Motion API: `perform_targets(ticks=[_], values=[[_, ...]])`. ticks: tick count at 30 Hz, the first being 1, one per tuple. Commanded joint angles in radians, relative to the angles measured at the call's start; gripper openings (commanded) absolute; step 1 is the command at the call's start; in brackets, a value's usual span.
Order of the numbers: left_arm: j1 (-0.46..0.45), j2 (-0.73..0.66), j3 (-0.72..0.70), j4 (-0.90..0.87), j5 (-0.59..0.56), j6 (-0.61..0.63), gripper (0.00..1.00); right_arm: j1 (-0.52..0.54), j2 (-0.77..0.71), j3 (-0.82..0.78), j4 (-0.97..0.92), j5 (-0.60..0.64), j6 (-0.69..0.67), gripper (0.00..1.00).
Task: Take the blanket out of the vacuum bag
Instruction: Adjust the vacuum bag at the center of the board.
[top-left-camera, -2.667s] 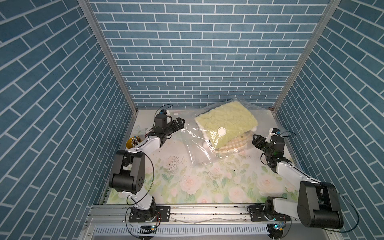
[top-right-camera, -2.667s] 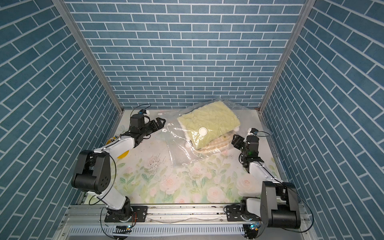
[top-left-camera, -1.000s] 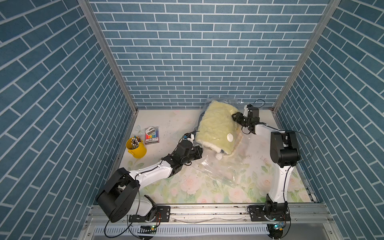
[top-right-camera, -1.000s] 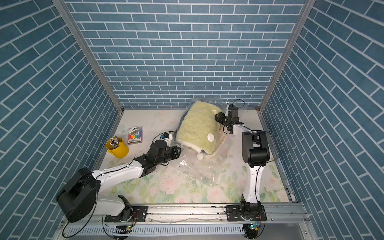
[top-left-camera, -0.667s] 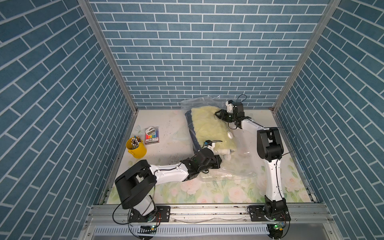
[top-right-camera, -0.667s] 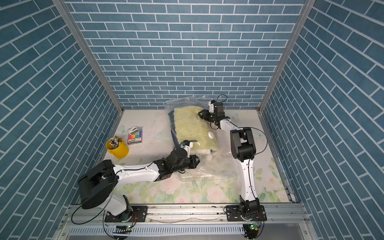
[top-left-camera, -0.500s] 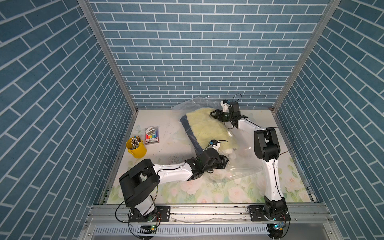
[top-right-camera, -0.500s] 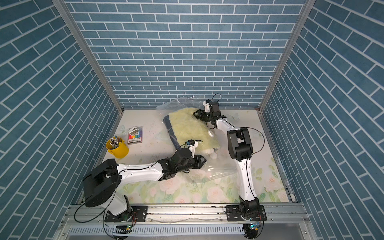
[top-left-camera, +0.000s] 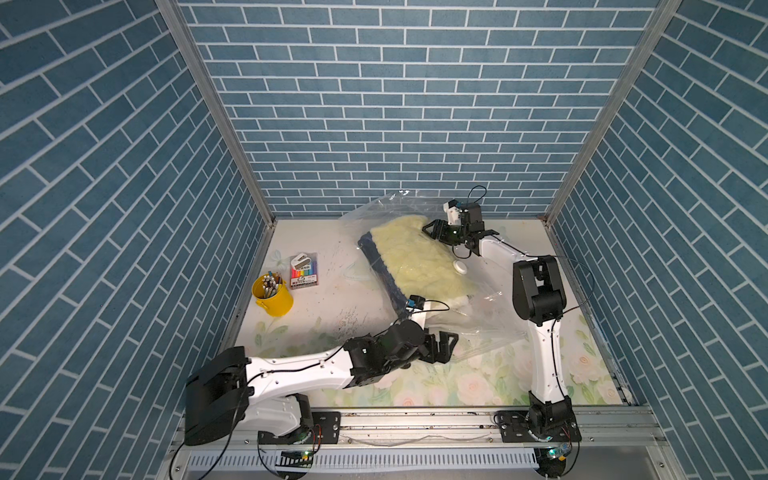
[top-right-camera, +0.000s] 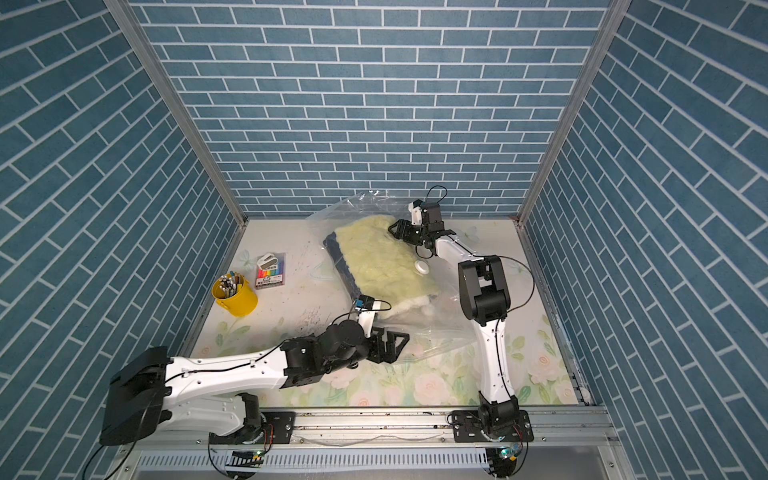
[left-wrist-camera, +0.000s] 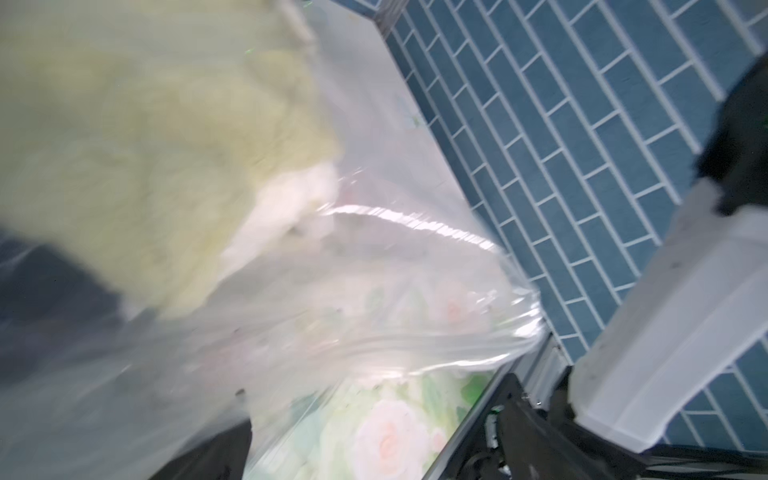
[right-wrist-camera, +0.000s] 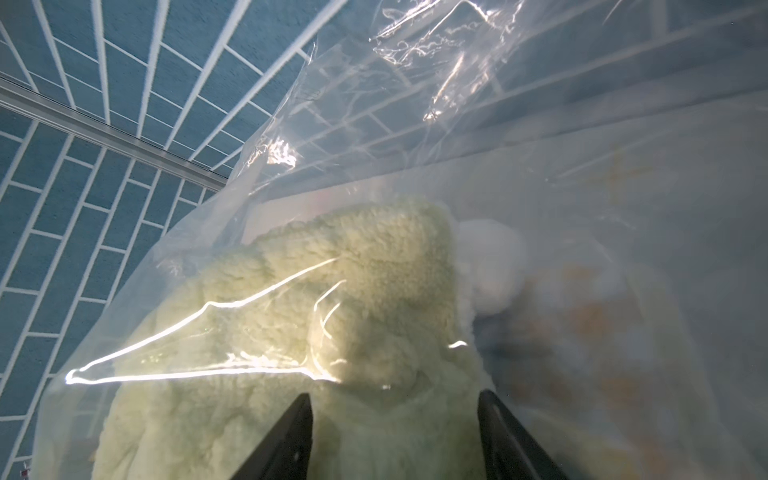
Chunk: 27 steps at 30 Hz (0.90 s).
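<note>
Left jaws wide, at the nearest edge of the vacuum bag (top-left-camera: 490, 320) | right jaws part-spread astride a corner of the blanket (top-left-camera: 415, 262) inside it; grip I cannot tell | I judge it soft, bulky, light, film slick: I'd pinch fleece, not plastic | back wall (top-left-camera: 415, 166) close behind right jaws; free tabletop (top-left-camera: 332, 303) beside left jaws.

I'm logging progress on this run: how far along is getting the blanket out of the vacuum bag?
Done: nothing visible; the blanket lies inside the vacuum bag. In hand: the left gripper is open at the bag's near edge; the right gripper has its fingers astride the blanket's far end through the plastic, grip unclear. Left: pulling the blanket out of the bag.
</note>
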Motion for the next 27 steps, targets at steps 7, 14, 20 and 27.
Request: perform_targets(ticks=[7,14,20,27], values=[[0.036,-0.294,-0.046,-0.429,-0.349,-0.122,0.92,-0.043,-0.245,-0.26,0.047,0.056,-0.088,0.64],[0.398,-0.2,0.092,-0.311,-0.183,0.103,1.0,-0.059,-0.394,-0.486,0.099,0.097,-0.115,0.71],[0.623,0.05,0.12,-0.075,-0.01,0.107,0.93,-0.057,-0.313,-0.481,0.167,0.002,-0.072,0.72],[0.635,0.243,0.111,0.103,0.071,0.074,0.7,0.016,-0.139,-0.305,0.137,-0.066,-0.049,0.72]])
